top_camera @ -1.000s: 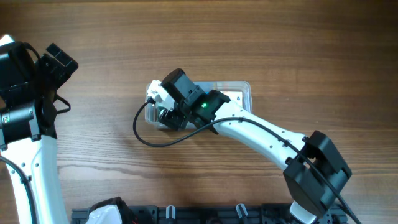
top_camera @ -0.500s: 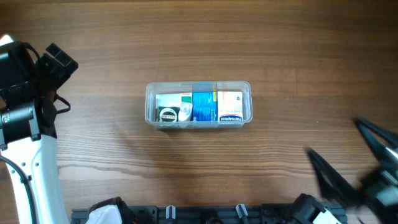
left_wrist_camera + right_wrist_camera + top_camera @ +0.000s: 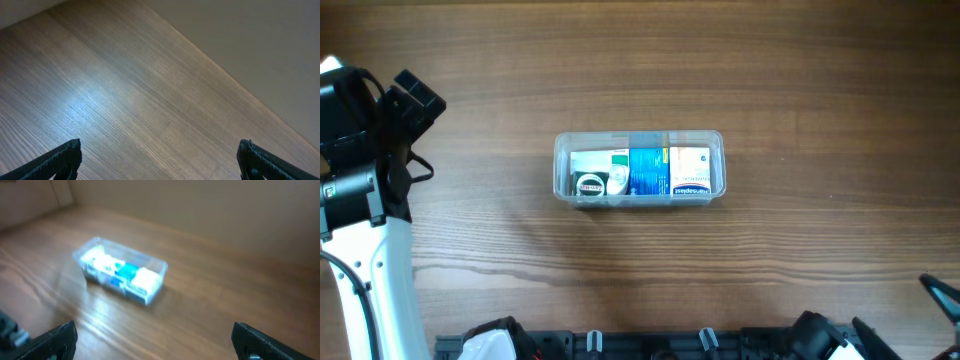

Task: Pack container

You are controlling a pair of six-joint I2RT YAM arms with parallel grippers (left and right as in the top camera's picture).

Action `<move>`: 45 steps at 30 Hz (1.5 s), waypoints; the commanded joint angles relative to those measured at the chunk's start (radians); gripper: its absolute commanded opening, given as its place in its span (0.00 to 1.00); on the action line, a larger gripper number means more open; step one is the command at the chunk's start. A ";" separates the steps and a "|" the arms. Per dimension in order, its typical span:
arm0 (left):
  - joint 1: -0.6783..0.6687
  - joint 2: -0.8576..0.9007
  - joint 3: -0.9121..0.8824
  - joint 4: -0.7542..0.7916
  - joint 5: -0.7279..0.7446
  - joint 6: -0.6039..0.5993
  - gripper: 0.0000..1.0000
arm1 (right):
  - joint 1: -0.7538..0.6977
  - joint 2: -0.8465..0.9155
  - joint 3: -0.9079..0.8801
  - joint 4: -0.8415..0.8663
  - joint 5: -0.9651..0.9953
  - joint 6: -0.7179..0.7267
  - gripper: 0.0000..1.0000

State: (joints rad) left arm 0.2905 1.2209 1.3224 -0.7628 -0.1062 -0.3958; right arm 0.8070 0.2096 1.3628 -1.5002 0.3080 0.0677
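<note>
A brown wood-grain table (image 3: 770, 80) fills the overhead frame. A clear rectangular plastic container (image 3: 640, 136) with rounded corners rests directly on it at the frame's centre, its long side running left to right.

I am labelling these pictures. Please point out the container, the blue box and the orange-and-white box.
container (image 3: 558, 165), overhead view, left wall.
blue box (image 3: 647, 171), overhead view, middle of its top face.
orange-and-white box (image 3: 689, 172), overhead view, middle of its top face.
</note>
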 commanded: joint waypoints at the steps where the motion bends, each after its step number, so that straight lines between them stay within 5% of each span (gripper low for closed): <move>1: 0.007 0.002 0.000 0.002 0.005 -0.009 1.00 | -0.001 -0.009 -0.002 -0.092 0.006 0.014 1.00; 6: 0.007 0.002 0.000 0.002 0.005 -0.009 1.00 | -0.001 -0.009 -0.003 -0.074 -0.026 0.018 1.00; 11: 0.007 0.002 0.000 0.002 0.005 -0.009 1.00 | -0.021 -0.082 -0.095 0.331 -0.071 0.018 1.00; 18: 0.007 0.002 0.000 0.002 0.005 -0.009 1.00 | -0.167 -0.185 -0.566 0.919 -0.119 -0.016 1.00; 21: 0.007 0.002 0.000 0.002 0.005 -0.009 1.00 | -0.300 -0.190 -0.862 1.299 -0.242 -0.017 1.00; 25: 0.007 0.002 0.000 0.002 0.005 -0.009 1.00 | -0.435 -0.205 -1.031 1.470 -0.396 -0.120 1.00; 27: 0.007 0.002 0.000 0.002 0.005 -0.009 1.00 | -0.514 -0.205 -1.096 1.499 -0.463 -0.207 1.00; 34: 0.007 0.002 0.000 0.002 0.005 -0.009 1.00 | -0.693 -0.206 -1.292 1.649 -0.462 -0.163 1.00; 45: 0.007 0.002 0.000 0.002 0.005 -0.009 1.00 | -0.758 -0.205 -1.358 1.514 -0.482 -0.224 1.00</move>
State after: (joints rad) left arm 0.2905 1.2209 1.3224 -0.7624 -0.1062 -0.3958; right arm 0.0551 0.0174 0.0067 0.0116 -0.1532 -0.1371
